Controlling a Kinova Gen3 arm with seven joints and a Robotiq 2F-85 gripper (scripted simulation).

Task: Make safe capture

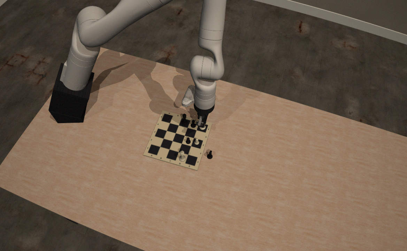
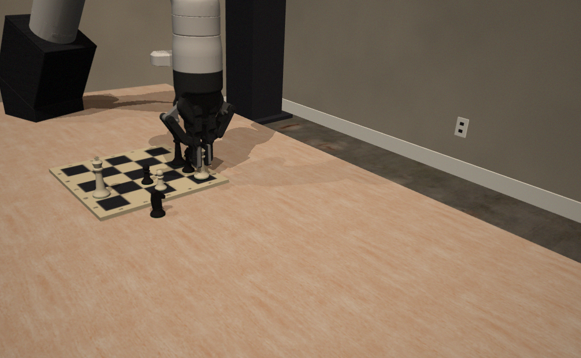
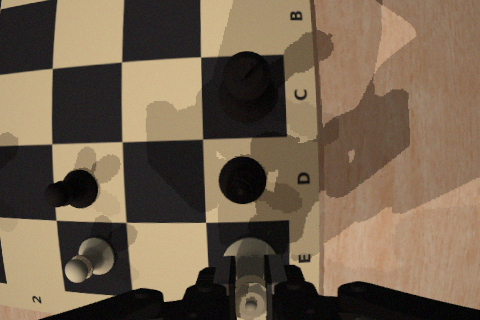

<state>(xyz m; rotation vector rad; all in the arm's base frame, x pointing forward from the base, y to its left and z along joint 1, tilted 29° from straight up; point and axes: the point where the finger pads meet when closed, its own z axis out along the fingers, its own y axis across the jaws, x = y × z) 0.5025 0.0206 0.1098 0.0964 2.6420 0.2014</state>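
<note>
My gripper [image 1: 201, 122] [image 2: 204, 156] [image 3: 250, 277] is shut on the upper part of a white piece with a small ball on top, probably a bishop. Its base is over E5, upright; whether it touches the board [image 1: 164, 159] [image 3: 302, 135] is unclear. A black pawn [image 1: 193, 123] [image 2: 188, 166] [image 3: 242, 180] stands on D5. A black pawn [image 1: 188, 140] [image 2: 146, 175] [image 3: 82, 189] stands on D3, a white pawn [image 1: 196, 141] [image 2: 160, 181] [image 3: 97, 256] on E3. The white king [image 1: 182, 156] [image 2: 99, 180] stands on D1. A black knight [image 1: 209, 154] [image 2: 156, 205] stands upright on the table.
A tall black piece [image 1: 184, 118] [image 2: 177, 155] [image 3: 247, 87], apparently the king, stands on C5, near my fingers. The D5 pawn is closest to them. The arm's black base block [image 1: 67, 103] [image 2: 41, 66] is at the table's far left.
</note>
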